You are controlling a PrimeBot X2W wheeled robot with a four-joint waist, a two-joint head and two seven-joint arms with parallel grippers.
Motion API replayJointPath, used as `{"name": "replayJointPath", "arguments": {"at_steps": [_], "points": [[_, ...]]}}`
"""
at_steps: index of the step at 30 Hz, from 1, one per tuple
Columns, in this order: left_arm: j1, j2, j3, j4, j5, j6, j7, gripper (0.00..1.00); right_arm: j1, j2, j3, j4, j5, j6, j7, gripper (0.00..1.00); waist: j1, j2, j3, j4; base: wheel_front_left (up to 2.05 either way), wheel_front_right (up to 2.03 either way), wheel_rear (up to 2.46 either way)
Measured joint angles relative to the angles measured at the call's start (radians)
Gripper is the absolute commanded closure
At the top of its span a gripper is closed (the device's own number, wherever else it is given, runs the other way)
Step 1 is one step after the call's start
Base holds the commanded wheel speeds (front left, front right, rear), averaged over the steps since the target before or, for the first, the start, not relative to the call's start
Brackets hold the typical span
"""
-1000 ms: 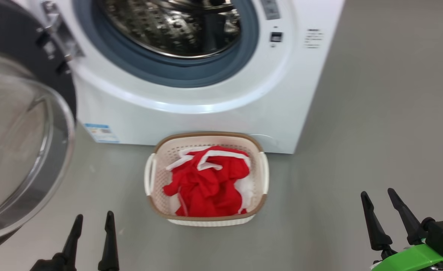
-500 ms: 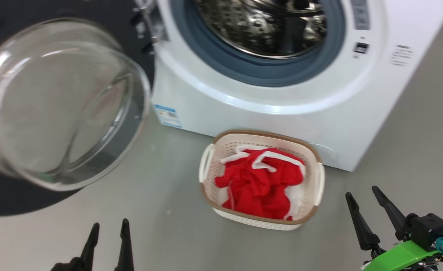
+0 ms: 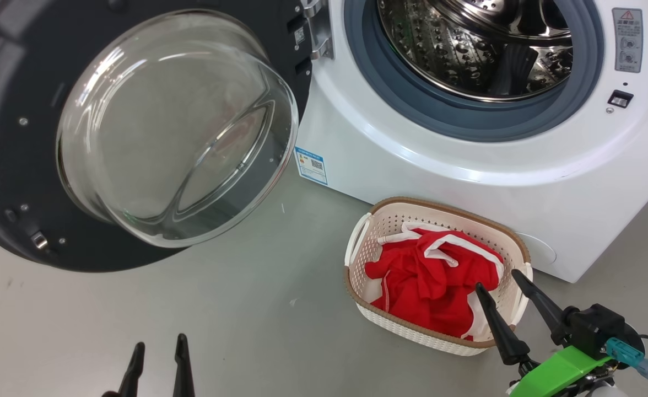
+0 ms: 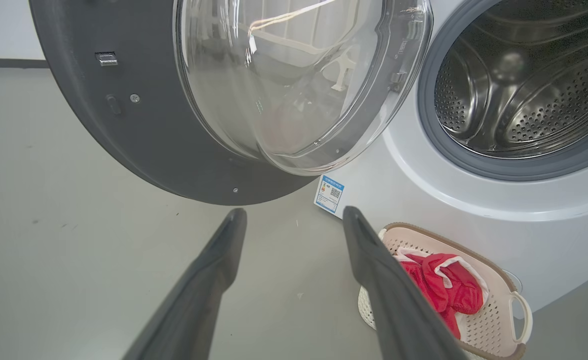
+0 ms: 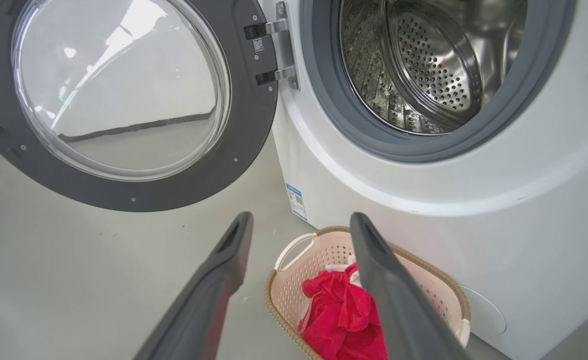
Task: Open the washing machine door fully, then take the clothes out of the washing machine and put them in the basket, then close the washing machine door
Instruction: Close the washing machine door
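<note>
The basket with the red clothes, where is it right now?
In the head view the basket sits on the floor at lower right, in front of the washing machine, just beyond the right gripper.

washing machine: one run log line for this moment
door: open | drum: no clothes seen | red clothes: in basket | left pincer: open, empty | right pincer: open, empty | remaining: close door

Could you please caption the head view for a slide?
The round black-rimmed glass door stands open; red clothes lie in the cream perforated basket before the white washing machine.
</note>
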Motion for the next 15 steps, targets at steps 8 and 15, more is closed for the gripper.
{"name": "replayJointPath", "arguments": {"at_steps": [8,15], "points": [[0.01,0.0,0.001,-0.029,-0.017,0.021,0.0,0.16,-0.011,-0.013,0.023,0.016,0.013,0.0,0.0,0.0,0.0,0.0,-0.001,0.002,0.0,0.0,0.0],[0.001,-0.001,0.081,-0.131,0.01,-0.049,0.0,1.0,-0.005,0.0,0.0,0.015,0.015,0.0,0.0,0.0,0.0,0.0,-0.014,-0.005,0.0,0.0,0.0]]}}
